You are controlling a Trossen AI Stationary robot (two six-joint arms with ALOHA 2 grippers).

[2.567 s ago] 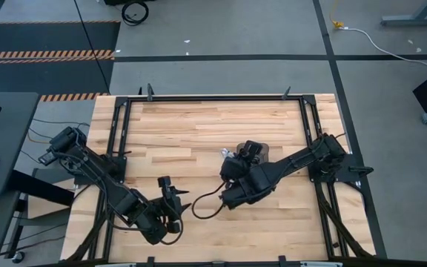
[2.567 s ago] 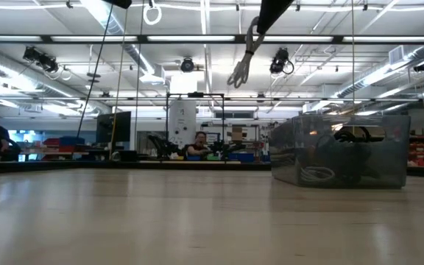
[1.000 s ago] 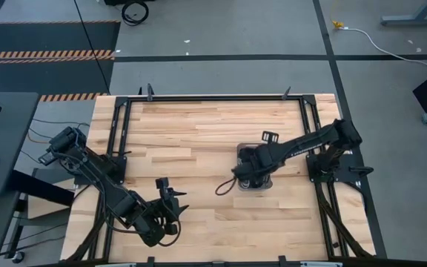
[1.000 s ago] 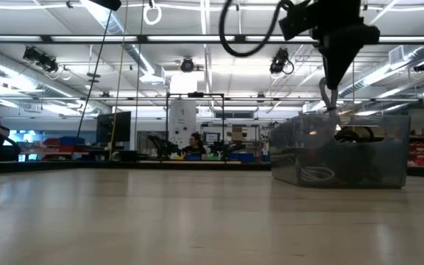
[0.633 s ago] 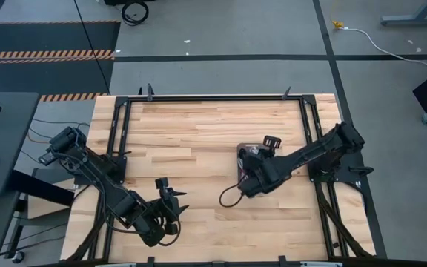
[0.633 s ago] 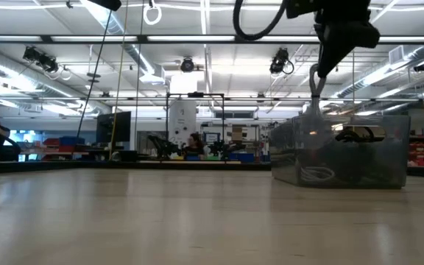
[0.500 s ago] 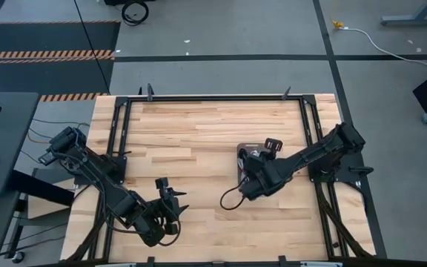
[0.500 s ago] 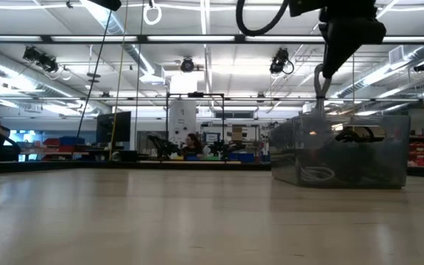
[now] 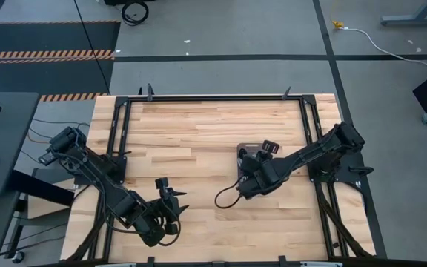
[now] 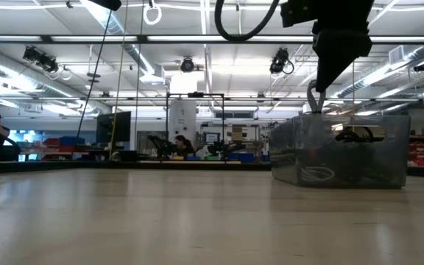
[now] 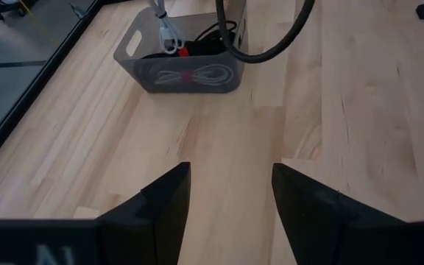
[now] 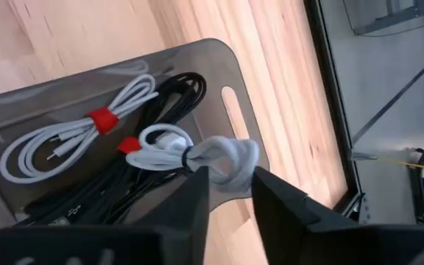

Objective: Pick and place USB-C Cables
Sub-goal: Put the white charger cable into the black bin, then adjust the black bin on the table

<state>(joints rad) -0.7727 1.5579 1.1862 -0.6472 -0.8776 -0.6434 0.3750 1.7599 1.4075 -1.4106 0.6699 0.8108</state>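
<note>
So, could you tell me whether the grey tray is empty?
No. The grey tray holds a white cable and black cables.

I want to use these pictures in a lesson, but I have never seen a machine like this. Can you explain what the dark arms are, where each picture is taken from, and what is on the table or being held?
These are two robot arms at a wooden table, each ending in a two-finger gripper. One picture looks straight down, one looks level across the tabletop, and one comes from a camera on each wrist. The right gripper hangs over a grey tray, its fingers partly open around a white cable bound with a red tie. Inside the tray lie another white coiled cable and black cables. The left gripper waits open near the table's front edge, holding nothing.
</note>
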